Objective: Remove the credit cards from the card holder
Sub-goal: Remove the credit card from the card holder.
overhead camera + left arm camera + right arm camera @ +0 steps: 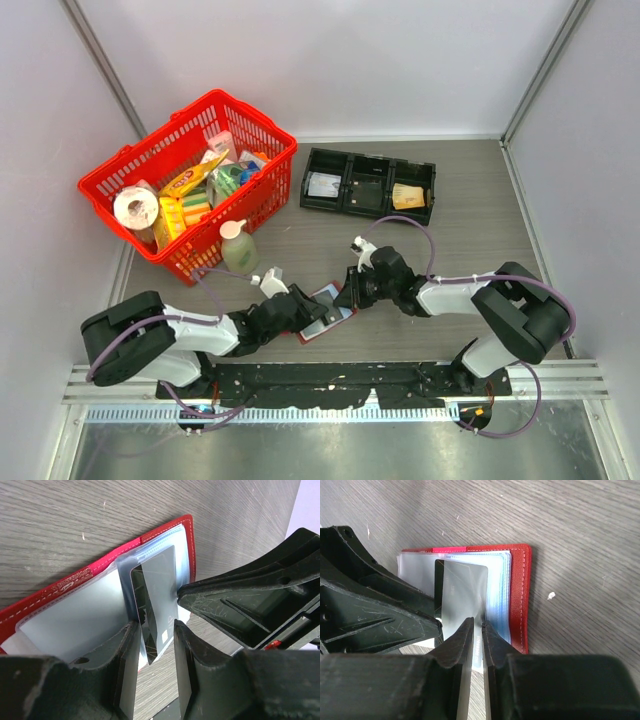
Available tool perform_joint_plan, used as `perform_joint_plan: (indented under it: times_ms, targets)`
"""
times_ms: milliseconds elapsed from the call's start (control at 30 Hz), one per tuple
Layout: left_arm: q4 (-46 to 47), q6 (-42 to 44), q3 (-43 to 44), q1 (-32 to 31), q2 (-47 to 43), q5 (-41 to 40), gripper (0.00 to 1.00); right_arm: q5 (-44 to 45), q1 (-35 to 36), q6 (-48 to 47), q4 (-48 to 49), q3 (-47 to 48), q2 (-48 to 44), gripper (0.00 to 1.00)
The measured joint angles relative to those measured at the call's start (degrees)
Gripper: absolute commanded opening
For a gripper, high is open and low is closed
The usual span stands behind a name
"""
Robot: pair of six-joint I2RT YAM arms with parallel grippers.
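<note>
The card holder is a red wallet lying open on the table between my two arms, with its clear sleeves facing up. It also shows in the left wrist view and the right wrist view. A grey credit card sticks partly out of a sleeve. My right gripper is almost shut, its tips resting on this card and its sleeve. My left gripper is open, its fingers straddle the card's lower corner, and its left finger rests on the sleeves. The two grippers almost touch in the top view, left gripper and right gripper.
A black three-compartment tray stands at the back, with a tan wad in its right compartment and a pale flat piece in its left. A red basket full of goods stands at the back left. A soap bottle stands beside it.
</note>
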Motion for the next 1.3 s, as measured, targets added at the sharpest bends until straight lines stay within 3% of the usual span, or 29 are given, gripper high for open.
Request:
perform_joint_plan:
  times_ms: [100, 300, 667, 1167, 1300]
  targets:
    - [2.2, -0.8, -0.1, 0.0, 1.5, 0.3, 0.27, 0.0, -0.3, 0.2, 0.5, -0.3, 0.0, 0.18]
    - [6.9, -2.8, -2.7, 0.0, 2.9, 0.3, 0.00, 0.0, -0.4, 0.8, 1.1, -0.6, 0.0, 0.17]
    - [7.3, -4.4, -5.1, 0.0, -2.4, 0.8, 0.00, -0.9, -1.6, 1.5, 1.2, -1.0, 0.0, 0.17]
    - [-13.8, -2.8, -5.8, 0.0, -22.0, 0.8, 0.00, -2.1, -2.9, 1.7, 0.3, -1.0, -0.2, 0.16]
    - [-22.3, -0.6, -5.7, 0.0, -31.5, 0.6, 0.00, -1.3, -3.1, 0.7, -3.5, -1.0, -2.8, 0.27]
